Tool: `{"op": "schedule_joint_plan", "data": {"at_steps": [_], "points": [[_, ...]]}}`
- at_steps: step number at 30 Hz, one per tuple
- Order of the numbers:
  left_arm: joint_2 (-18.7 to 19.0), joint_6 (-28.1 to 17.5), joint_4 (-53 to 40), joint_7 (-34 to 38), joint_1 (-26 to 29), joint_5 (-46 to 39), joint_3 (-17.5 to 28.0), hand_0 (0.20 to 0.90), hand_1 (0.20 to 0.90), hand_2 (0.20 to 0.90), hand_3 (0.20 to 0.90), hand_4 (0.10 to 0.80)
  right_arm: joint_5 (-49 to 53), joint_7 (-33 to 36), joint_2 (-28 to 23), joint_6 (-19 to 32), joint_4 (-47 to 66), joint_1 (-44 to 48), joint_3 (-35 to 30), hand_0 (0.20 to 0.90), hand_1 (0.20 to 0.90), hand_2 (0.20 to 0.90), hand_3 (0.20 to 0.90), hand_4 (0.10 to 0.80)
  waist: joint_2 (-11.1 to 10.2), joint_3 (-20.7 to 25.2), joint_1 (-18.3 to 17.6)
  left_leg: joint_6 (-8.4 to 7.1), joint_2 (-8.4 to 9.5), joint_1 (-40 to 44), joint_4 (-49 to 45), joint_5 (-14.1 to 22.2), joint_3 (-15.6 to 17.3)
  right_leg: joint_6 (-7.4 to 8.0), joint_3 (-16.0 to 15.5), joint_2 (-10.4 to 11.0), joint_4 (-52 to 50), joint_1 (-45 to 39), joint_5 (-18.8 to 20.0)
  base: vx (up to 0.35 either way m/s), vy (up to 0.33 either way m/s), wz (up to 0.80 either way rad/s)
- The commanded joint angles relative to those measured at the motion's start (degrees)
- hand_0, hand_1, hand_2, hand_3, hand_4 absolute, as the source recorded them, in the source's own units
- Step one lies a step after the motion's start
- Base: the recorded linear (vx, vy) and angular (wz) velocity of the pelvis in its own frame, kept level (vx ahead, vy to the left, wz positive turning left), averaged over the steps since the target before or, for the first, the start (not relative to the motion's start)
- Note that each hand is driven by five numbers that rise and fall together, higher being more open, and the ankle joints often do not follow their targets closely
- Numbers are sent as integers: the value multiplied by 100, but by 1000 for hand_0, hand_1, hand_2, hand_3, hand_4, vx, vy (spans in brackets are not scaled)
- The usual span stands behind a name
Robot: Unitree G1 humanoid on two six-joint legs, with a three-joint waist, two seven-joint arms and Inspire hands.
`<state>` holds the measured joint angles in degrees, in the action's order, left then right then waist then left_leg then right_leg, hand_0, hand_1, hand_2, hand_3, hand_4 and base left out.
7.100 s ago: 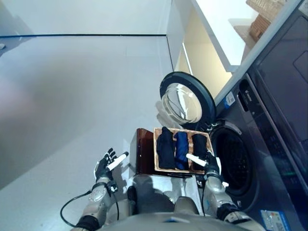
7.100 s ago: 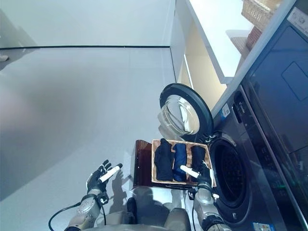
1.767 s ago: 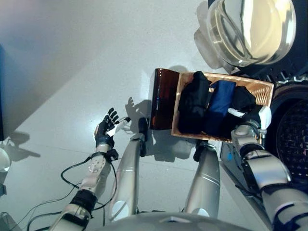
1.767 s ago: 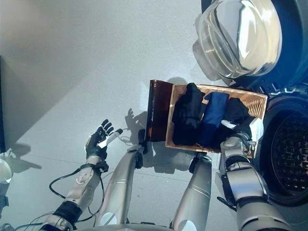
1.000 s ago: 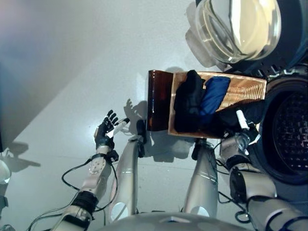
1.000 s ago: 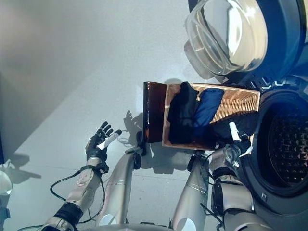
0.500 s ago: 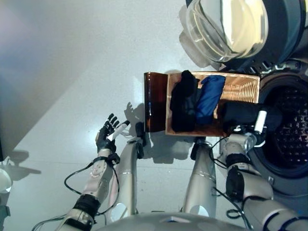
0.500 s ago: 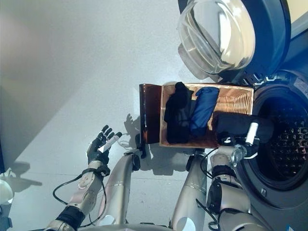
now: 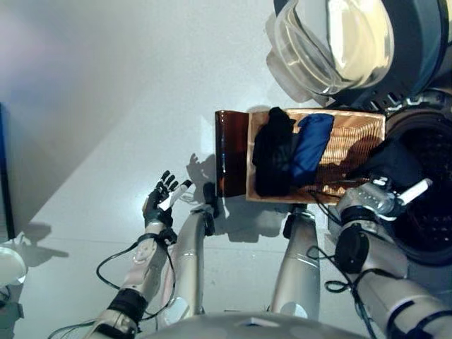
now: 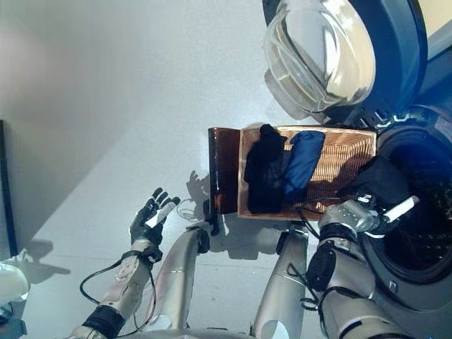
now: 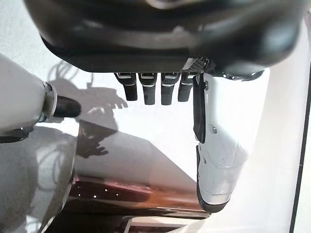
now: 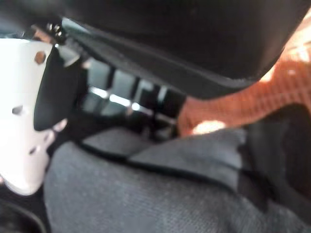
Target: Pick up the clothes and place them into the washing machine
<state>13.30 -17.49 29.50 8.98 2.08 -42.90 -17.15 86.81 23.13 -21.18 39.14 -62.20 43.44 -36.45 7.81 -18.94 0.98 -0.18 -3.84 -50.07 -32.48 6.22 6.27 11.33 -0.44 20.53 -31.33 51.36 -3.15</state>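
Observation:
A wicker basket (image 9: 357, 127) sits on a dark brown stand (image 9: 232, 152) in front of the washing machine. A black garment (image 9: 272, 152) and a blue garment (image 9: 311, 145) lie side by side in its left half. My right hand (image 9: 381, 199) is shut on a third, dark garment (image 9: 395, 162), held up at the basket's right end beside the drum opening (image 9: 432, 219). In the right wrist view the fingers curl over its dark grey cloth (image 12: 170, 189). My left hand (image 9: 161, 201) hangs open over the floor to the left, holding nothing.
The round glass door (image 9: 332, 42) stands swung open behind the basket. The machine's dark front (image 10: 438, 127) fills the right edge. A white round object (image 9: 10, 265) sits on the floor at the lower left, and a dark strip (image 9: 6, 169) runs along the left edge.
My right hand has lifted the dark garment out of the basket's right end and carried it rightwards to the drum opening. The left hand has moved down and a little sideways.

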Motion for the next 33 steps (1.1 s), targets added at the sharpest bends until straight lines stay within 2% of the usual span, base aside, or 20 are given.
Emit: {"op": "schedule_joint_plan", "data": {"at_steps": [1, 8, 14, 18, 22, 23, 24, 25, 33], "points": [[103, -208, -202, -88, -180, 82, -27, 900, 900, 900, 900, 800, -110, 28, -1188, 576, 49, -52, 54, 200, 200, 200, 200, 300, 204, 232, -72, -485, -108, 322, 33, 341, -307, -166, -11, -65, 158, -255, 203, 0, 0, 0], [160, -178, -216, -133, -301, 112, -67, 900, 900, 900, 900, 800, -323, 439, -2183, 536, -289, 155, 21, 200, 200, 200, 200, 300, 269, 328, -25, -503, -86, 357, 120, 310, -276, -164, 32, -59, 146, -215, 185, 6, 0, 1], [209, -196, -239, -115, -338, 132, -54, 900, 900, 900, 900, 800, -581, 929, -2824, 577, -573, 97, -74, 200, 200, 200, 200, 300, 275, 399, -86, -535, -131, 328, 121, 316, -277, -177, 62, -67, 97, -136, 167, 0, 0, 0], [259, -198, -318, -100, -407, 127, -46, 900, 900, 900, 900, 800, -729, 1173, -3045, 520, -732, 54, -97, 200, 200, 200, 200, 300, 283, 437, -101, -542, -151, 267, 114, 316, -269, -187, 72, -87, 98, -83, 156, 0, 0, 0], [290, -212, -388, -45, -457, 109, -23, 900, 900, 900, 900, 800, -760, 1230, -3015, 531, -736, 94, -10, 200, 200, 200, 200, 300, 298, 444, -102, -536, -166, 216, 79, 325, -242, -186, 104, -105, 92, -5, 188, 1, 3, -3], [297, -220, -406, -48, -455, 100, -23, 900, 900, 900, 900, 800, -750, 1221, -2989, 529, -735, 103, 5, 296, 296, 296, 296, 369, 303, 440, -106, -534, -168, 205, 73, 327, -238, -185, 111, -105, 90, 5, 190, -1, 1, -5], [304, -213, -409, -50, -454, 91, -15, 900, 900, 900, 900, 800, -741, 1211, -2963, 529, -729, 115, 25, 713, 713, 713, 713, 667, 301, 437, -110, -531, -164, 190, 58, 331, -234, -189, 112, -108, 89, 11, 194, 0, 0, 0], [303, -202, -406, -48, -446, 89, -1, 900, 900, 900, 900, 800, -738, 1205, -2937, 534, -725, 112, 29, 900, 900, 900, 900, 800, 301, 440, -111, -528, -163, 181, 48, 334, -233, -193, 107, -110, 83, 11, 191, 0, 0, 0], [266, -213, -356, 17, -423, 12, 83, 900, 900, 900, 900, 800, -670, 1131, -2583, 573, -610, 161, 125, 900, 900, 900, 900, 800, 259, 437, -130, -516, -162, 160, 20, 344, -214, -211, 101, -142, 113, 2, 212, 1, 1, 0]]}}
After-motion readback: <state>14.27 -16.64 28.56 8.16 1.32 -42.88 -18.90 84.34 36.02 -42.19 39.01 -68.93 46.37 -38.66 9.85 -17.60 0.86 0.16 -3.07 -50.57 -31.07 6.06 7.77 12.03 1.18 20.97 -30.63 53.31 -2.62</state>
